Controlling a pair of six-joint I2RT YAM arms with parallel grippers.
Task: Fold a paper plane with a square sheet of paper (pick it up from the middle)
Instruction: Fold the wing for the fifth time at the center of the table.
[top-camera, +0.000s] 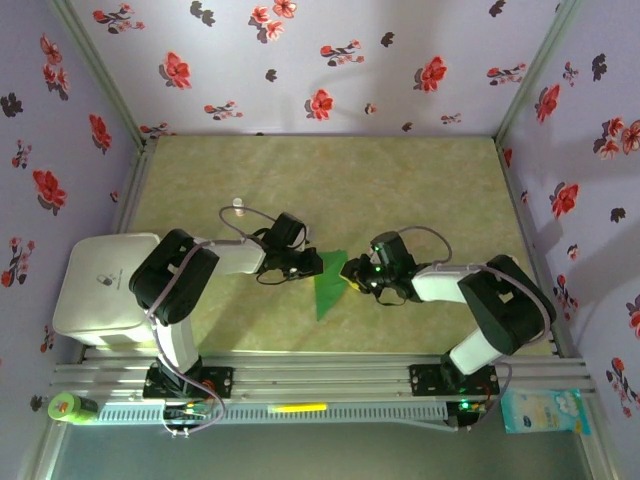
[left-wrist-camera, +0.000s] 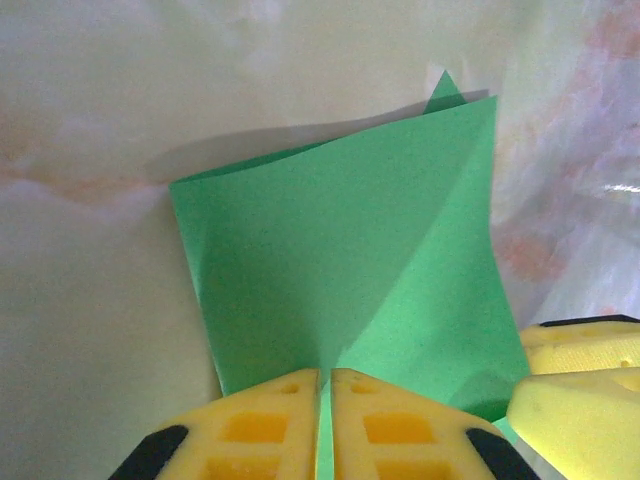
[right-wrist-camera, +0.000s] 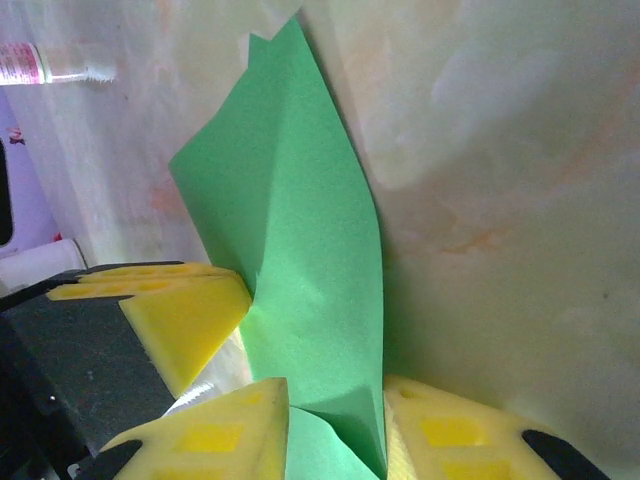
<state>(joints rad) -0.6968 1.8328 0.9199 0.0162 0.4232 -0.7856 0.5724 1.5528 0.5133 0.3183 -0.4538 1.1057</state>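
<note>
The square sheet of paper, bright green and creased into a loose folded shape, stands partly off the table at its middle between both grippers. My left gripper is shut on the sheet's near edge, and the paper runs through the thin slit between its fingertips. My right gripper meets the sheet from the other side. In the right wrist view its jaws stand apart, with a fold of the paper between them, resting against the right finger. The left gripper's yellow finger presses the sheet close by.
A tiny white bottle stands behind the left arm and lies at top left in the right wrist view. A white box sits at the table's left edge. Floral walls enclose three sides.
</note>
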